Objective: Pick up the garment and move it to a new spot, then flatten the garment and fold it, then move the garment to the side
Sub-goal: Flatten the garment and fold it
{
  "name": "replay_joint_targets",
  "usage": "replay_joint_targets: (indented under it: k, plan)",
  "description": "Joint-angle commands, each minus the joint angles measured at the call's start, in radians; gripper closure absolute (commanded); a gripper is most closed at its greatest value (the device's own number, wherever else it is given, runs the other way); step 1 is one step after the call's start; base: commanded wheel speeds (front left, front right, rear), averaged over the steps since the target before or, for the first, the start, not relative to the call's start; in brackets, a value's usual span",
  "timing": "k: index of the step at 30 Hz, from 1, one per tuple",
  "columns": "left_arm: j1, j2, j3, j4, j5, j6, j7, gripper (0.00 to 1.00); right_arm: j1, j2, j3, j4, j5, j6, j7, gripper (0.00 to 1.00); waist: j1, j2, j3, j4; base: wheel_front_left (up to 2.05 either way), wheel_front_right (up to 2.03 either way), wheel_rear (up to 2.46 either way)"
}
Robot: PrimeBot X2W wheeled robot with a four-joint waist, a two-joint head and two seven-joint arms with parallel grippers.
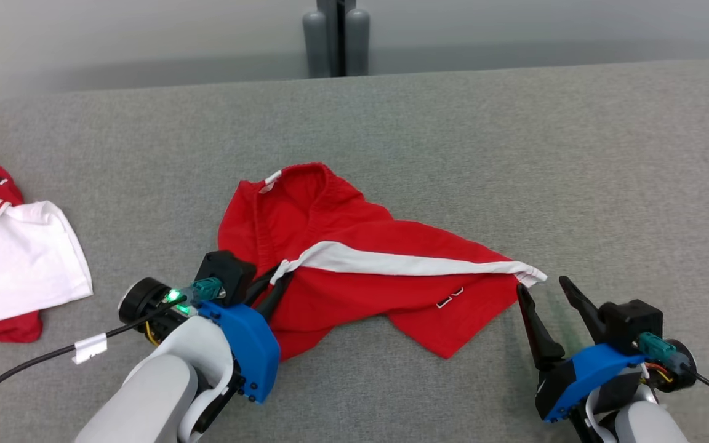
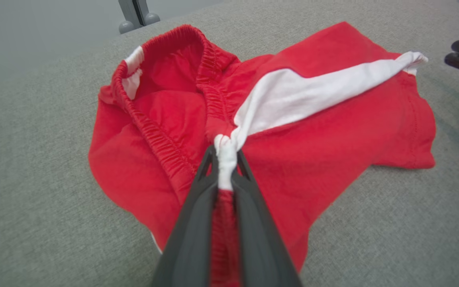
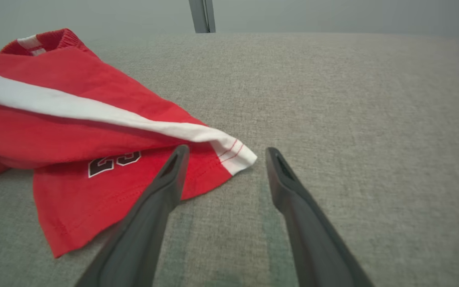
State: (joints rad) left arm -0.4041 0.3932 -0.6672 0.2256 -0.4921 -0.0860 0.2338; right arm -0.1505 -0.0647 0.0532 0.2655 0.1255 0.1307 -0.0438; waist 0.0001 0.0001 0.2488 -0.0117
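Our left gripper [image 1: 273, 284], low and left of centre in the head view, is clamped on the bunched waist end of the white side stripe [image 2: 293, 95] of the crumpled red fabric shorts [image 1: 342, 227]. The left wrist view shows the cloth pinched tight between both dark fingers [image 2: 191, 231]. Our right gripper [image 1: 542, 286], at the lower right, stands apart and holds nothing. Its tips sit either side of the white hem corner [image 3: 233, 155] at the stripe's far end, one tip over the red leg and the other over bare tabletop. The shorts lie mid-frame on the grey woven tabletop [image 1: 514, 154], the elastic waistband [image 2: 161, 143] gaping toward the top of the frame. A second red-and-white garment [image 1: 16, 258] lies at the left edge. We judge that the pick-up is half set. To do it well, we ease the right tips forward until the corner sits deep between them, close on both layers without nipping the tabletop weave, then raise both grippers together.
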Motion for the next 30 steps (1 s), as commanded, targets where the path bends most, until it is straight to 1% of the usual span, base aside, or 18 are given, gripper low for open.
replay_joint_targets:
  k: [1,8,9,10,11,14,18,23,26,30]
  plan:
    - [-0.023,-0.005,-0.003,-0.005,0.003,-0.001,-0.009,1.00,-0.027,-0.008,0.000,0.021,0.003,0.000,-0.008,0.00,-0.0001,-0.0001,0.018,0.019,0.00,0.00,0.00]
    - [-0.052,-0.017,-0.012,-0.020,0.015,-0.009,-0.055,1.00,-0.119,-0.017,-0.022,0.170,-0.005,0.000,-0.053,0.00,-0.0001,-0.0001,0.056,0.057,0.00,0.00,0.00]
    - [-0.051,-0.018,-0.012,-0.019,0.016,-0.009,-0.063,1.00,-0.127,-0.017,-0.019,0.187,0.002,0.000,-0.059,0.57,-0.0001,-0.0001,0.057,0.060,0.00,0.00,0.00]
    - [-0.050,-0.020,-0.010,-0.021,0.018,-0.008,-0.076,1.00,-0.133,-0.018,-0.008,0.203,0.018,0.000,-0.056,1.00,-0.0001,-0.0001,0.056,0.062,0.00,0.00,0.00]
    - [-0.049,-0.022,-0.006,-0.024,0.017,-0.005,-0.090,1.00,-0.137,-0.026,-0.001,0.213,0.024,0.000,-0.059,1.00,-0.0001,-0.0001,0.054,0.063,0.00,0.00,0.00]
    - [-0.040,-0.026,0.009,-0.040,0.005,-0.004,-0.141,1.00,-0.155,-0.043,0.009,0.197,0.055,0.000,-0.112,1.00,-0.0001,-0.0001,0.040,0.059,0.00,0.00,0.00]
    - [-0.026,-0.022,0.048,-0.076,0.004,0.026,-0.220,1.00,-0.167,-0.071,0.008,0.134,0.080,0.000,-0.162,1.00,-0.0001,-0.0001,0.002,0.042,0.00,0.00,0.00]
    - [-0.049,-0.013,0.107,-0.168,0.023,0.074,-0.313,1.00,-0.200,-0.116,-0.003,-0.037,0.068,0.000,-0.180,1.00,-0.0001,-0.0001,-0.054,0.018,0.00,0.00,0.00]
    - [-0.073,-0.008,0.141,-0.239,0.041,0.105,-0.356,1.00,-0.221,-0.140,-0.024,-0.169,0.050,0.000,-0.155,1.00,-0.0001,-0.0001,-0.092,0.007,0.00,0.00,0.00]
    - [-0.116,0.009,0.183,-0.333,0.064,0.137,-0.374,1.00,-0.254,-0.154,-0.057,-0.324,0.042,-0.001,-0.094,1.00,-0.0001,-0.0001,-0.140,-0.010,0.00,0.00,0.00]
